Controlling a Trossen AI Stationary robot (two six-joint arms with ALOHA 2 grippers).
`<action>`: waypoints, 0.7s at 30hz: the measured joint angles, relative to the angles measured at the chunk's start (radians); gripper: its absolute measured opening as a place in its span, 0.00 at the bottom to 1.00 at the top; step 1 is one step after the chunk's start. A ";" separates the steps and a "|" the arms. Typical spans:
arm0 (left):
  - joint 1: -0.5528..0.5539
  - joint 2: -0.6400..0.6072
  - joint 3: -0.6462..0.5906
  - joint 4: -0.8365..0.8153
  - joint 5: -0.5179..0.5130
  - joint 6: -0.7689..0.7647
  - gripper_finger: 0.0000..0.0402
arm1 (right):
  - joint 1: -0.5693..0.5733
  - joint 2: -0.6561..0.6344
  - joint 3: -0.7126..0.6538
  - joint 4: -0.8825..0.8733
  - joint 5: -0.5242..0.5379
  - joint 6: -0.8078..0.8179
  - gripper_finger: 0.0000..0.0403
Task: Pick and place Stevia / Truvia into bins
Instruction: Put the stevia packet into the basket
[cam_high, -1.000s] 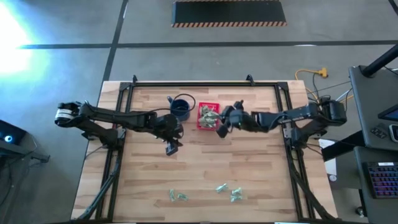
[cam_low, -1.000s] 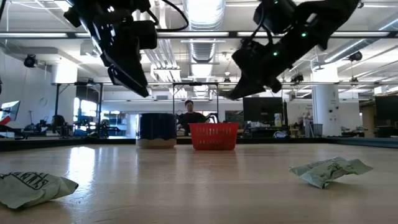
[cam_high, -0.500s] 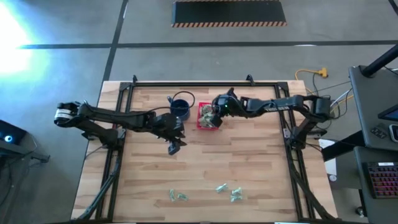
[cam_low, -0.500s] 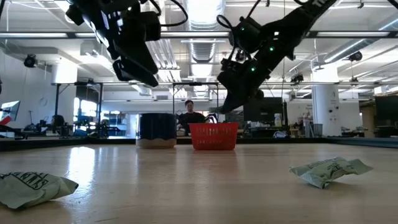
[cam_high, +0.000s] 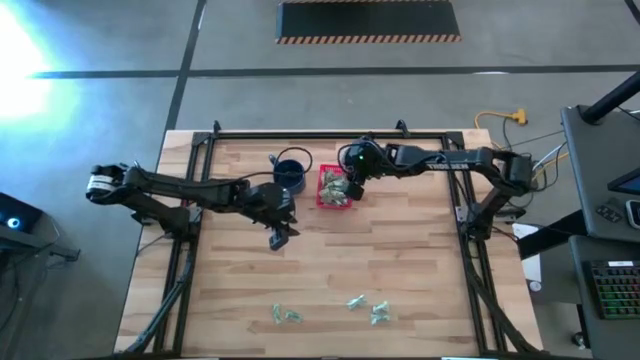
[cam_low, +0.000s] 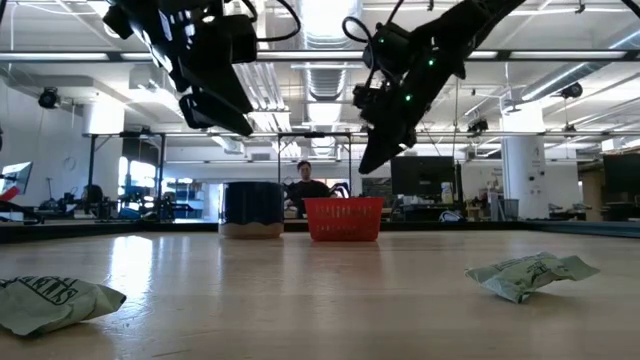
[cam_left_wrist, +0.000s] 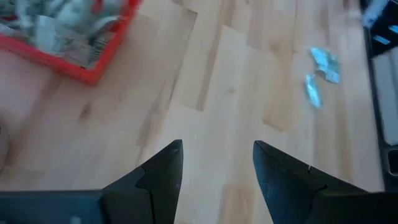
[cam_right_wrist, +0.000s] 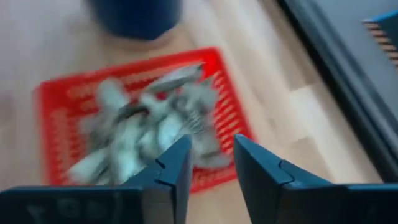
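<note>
The red basket (cam_high: 334, 187) stands at the table's far middle and holds a heap of pale green-and-white sachets (cam_right_wrist: 140, 124). My right gripper (cam_right_wrist: 212, 146) hangs above the basket's right end (cam_high: 350, 188), fingers pointing down. It is open with nothing between the fingers. My left gripper (cam_high: 278, 236) hovers above bare wood, near and left of the basket. It too is open and empty (cam_left_wrist: 217, 146). More sachets lie flat near the table's front edge (cam_high: 285, 316), (cam_high: 355, 301), (cam_high: 380, 315).
A dark blue mug (cam_high: 291, 172) stands just left of the basket. The middle of the table between the basket and the front sachets is bare wood. In the low view, one sachet (cam_low: 530, 273) lies front right and another (cam_low: 50, 300) front left. A person (cam_low: 305, 186) sits far behind the table.
My right gripper has swung from the near right of the basket toward the table's far edge and left, and now hangs over the basket's right end. The arm has stretched out along the far side of the table.
</note>
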 joint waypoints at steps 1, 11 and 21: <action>-0.006 -0.003 0.000 -0.002 0.017 0.001 0.44 | 0.000 -0.008 0.009 -0.037 -0.024 -0.017 0.28; -0.182 -0.007 -0.003 -0.032 0.121 -0.024 0.44 | 0.030 -0.154 -0.006 -0.276 -0.405 -0.169 0.31; -0.408 0.016 -0.004 -0.009 0.068 0.061 0.44 | 0.081 -0.366 -0.164 -0.329 -0.456 -0.169 0.25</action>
